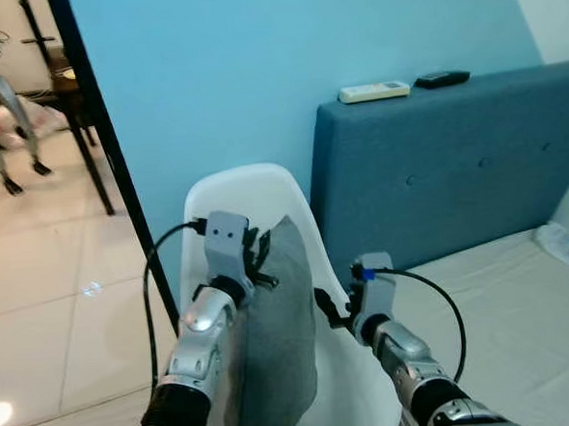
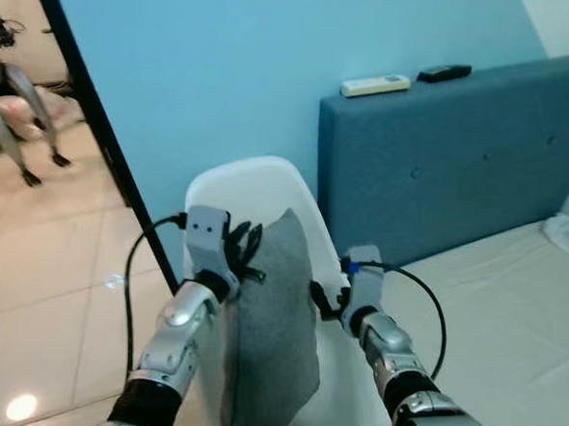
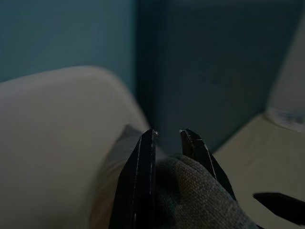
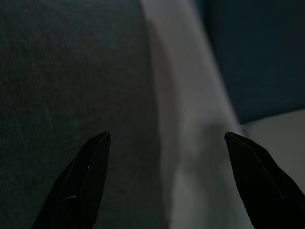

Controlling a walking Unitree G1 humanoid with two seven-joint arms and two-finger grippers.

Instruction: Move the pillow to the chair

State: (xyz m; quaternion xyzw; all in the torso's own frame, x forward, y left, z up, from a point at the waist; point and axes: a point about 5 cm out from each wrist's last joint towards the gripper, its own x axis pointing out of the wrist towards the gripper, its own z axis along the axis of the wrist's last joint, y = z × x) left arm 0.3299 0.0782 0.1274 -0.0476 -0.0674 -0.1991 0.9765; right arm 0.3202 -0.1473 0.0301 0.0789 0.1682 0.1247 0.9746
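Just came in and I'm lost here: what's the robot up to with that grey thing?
It is putting a grey pillow onto the white chair that stands beside the blue headboard. The left tool is clamped on the pillow's upper edge, holding it upright against the chair's back. The right tool is open beside the pillow's other face, not gripping it. A remote lies on top of the headboard.
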